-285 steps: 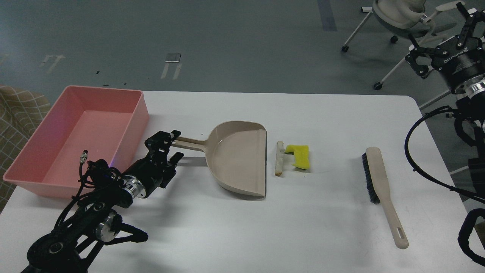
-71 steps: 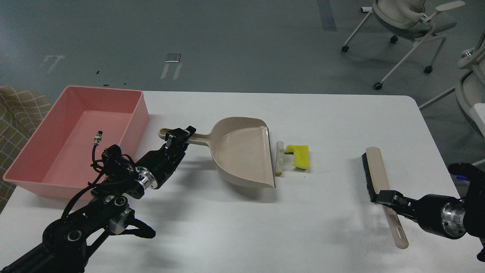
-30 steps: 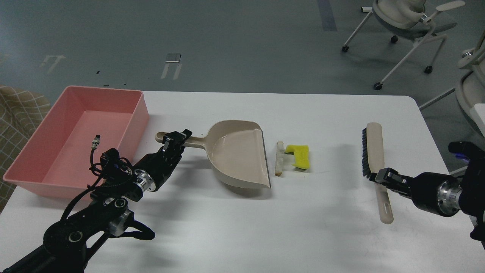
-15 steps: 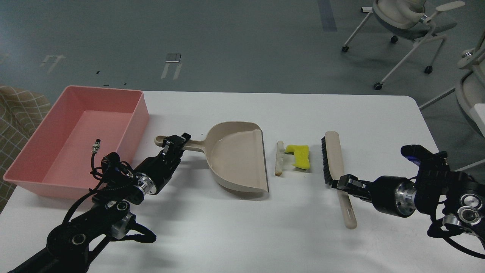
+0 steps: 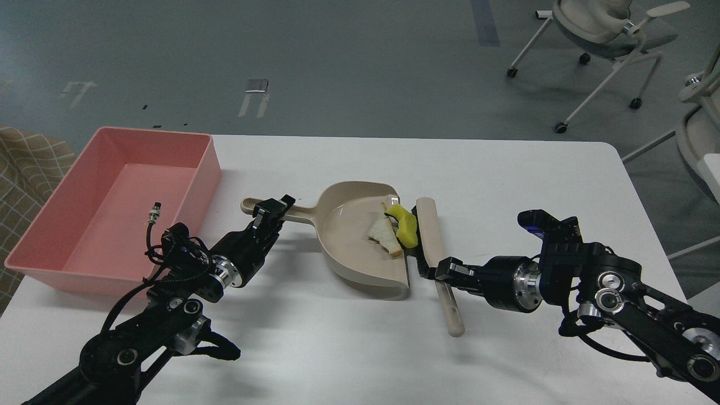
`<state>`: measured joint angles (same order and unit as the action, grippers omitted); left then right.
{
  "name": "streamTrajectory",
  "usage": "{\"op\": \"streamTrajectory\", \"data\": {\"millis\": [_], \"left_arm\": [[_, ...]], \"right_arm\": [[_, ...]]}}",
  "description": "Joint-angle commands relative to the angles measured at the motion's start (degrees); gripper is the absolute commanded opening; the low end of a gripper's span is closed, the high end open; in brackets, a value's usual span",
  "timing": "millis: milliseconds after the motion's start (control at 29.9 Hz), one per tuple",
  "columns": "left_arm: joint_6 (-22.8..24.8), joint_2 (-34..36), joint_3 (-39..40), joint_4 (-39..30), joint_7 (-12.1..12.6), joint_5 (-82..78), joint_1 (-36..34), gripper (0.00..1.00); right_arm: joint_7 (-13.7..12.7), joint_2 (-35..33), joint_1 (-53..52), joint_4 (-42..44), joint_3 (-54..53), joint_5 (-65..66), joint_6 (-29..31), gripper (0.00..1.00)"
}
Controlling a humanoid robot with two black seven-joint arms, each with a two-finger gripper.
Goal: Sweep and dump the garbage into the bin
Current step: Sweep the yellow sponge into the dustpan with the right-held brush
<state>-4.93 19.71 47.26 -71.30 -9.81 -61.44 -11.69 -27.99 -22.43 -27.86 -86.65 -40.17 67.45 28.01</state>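
The beige dustpan (image 5: 351, 239) lies mid-table, its mouth facing right. My left gripper (image 5: 272, 211) is shut on the dustpan's handle. My right gripper (image 5: 444, 269) is shut on the beige brush (image 5: 432, 236), whose dark bristles press against the dustpan's open edge. The yellow sponge piece (image 5: 406, 224) sits at the dustpan's lip against the bristles. The off-white bread-like slice (image 5: 384, 234) lies tilted just inside the dustpan. The pink bin (image 5: 84, 225) stands at the table's left and looks empty.
The white table (image 5: 506, 180) ends at the far edge and at the right. White office chairs (image 5: 596, 28) stand on the floor beyond the far right corner. A beige checked cloth (image 5: 22, 174) is left of the bin.
My right gripper has swept the brush left from right of the scraps to the dustpan's edge. Both scraps moved left, onto or at the lip of the dustpan. The dustpan shifted slightly right.
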Motion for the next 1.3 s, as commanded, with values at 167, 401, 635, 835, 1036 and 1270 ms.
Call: {"op": "streamTrajectory", "data": {"millis": [167, 401, 635, 835, 1036, 1270], "left_arm": [[0.0, -0.2, 0.1, -0.1, -0.1, 0.1, -0.1, 0.01], [0.1, 0.1, 0.0, -0.1, -0.1, 0.2, -0.4, 0.02], [0.1, -0.4, 0.3, 0.0, -0.1, 0.6, -0.4, 0.03], [0.1, -0.3, 0.6, 0.0, -0.3, 1.0, -0.3, 0.03], [0.2, -0.3, 0.8, -0.1, -1.0, 1.0, -0.5, 0.03], [0.0, -1.7, 2.0, -0.1, -2.7, 4.2, -0.9, 0.03]], "right_arm": [[0.0, 8.5, -5.3, 4.6, 2.8, 0.2, 0.0, 0.0], [0.0, 7.8, -7.2, 2.9, 1.9, -0.2, 0.0, 0.0], [0.0, -5.2, -5.5, -0.8, -1.2, -0.6, 0.0, 0.0], [0.0, -13.2, -3.4, -0.9, -6.1, -1.2, 0.0, 0.0], [0.0, -20.6, -2.0, -0.5, -6.6, -3.5, 0.0, 0.0], [0.0, -25.2, 3.1, -1.0, -6.9, -3.5, 0.0, 0.0]]}}
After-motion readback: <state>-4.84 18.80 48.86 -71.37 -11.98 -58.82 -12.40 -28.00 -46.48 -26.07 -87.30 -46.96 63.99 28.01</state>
